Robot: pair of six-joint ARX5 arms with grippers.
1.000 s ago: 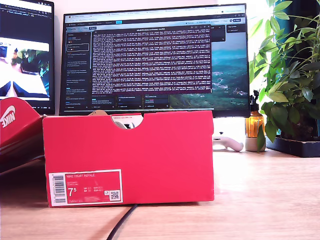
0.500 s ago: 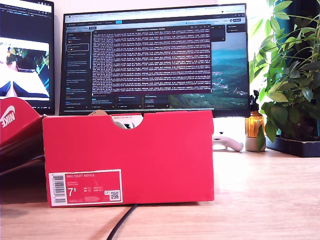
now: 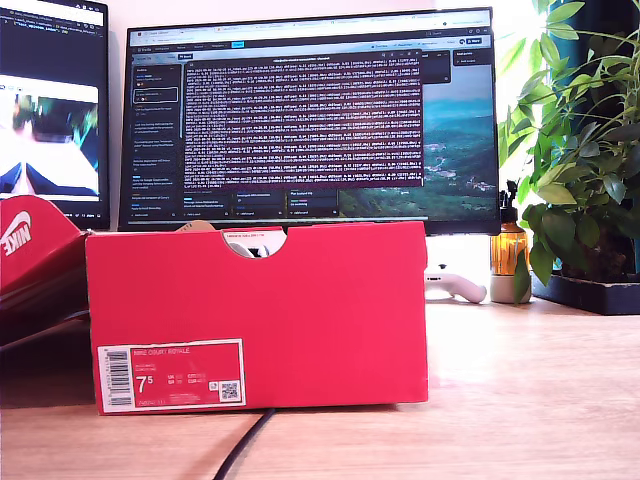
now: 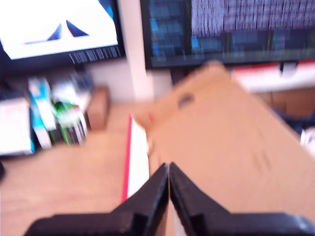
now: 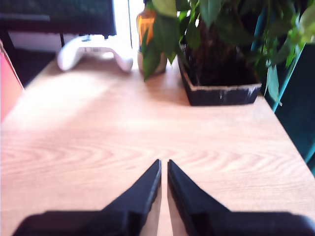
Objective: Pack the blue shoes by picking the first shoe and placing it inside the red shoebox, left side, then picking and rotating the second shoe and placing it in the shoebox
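The red shoebox (image 3: 260, 315) stands on the wooden table in the exterior view's left half, its white label facing the camera and a half-round notch in its top edge. The blue shoes are hidden from all views. No arm shows in the exterior view. In the blurred first wrist view, my first gripper (image 4: 169, 167) is shut and empty above a brown cardboard panel (image 4: 221, 137) with a red and white edge (image 4: 129, 162). My second gripper (image 5: 164, 163) is shut and empty over bare table wood, with the shoebox's red side (image 5: 7, 81) beside it.
A red lid with a white swoosh (image 3: 30, 250) leans at the exterior view's left. Two monitors (image 3: 310, 120) stand behind the box. A white controller (image 5: 93, 51), an amber bottle (image 3: 508, 250) and a potted plant (image 5: 221, 86) stand at the exterior view's right. A black cable (image 3: 245, 445) runs from the box.
Nothing on the table has moved in the exterior view. Only the live picture on the left monitor and the text on the large monitor have changed.
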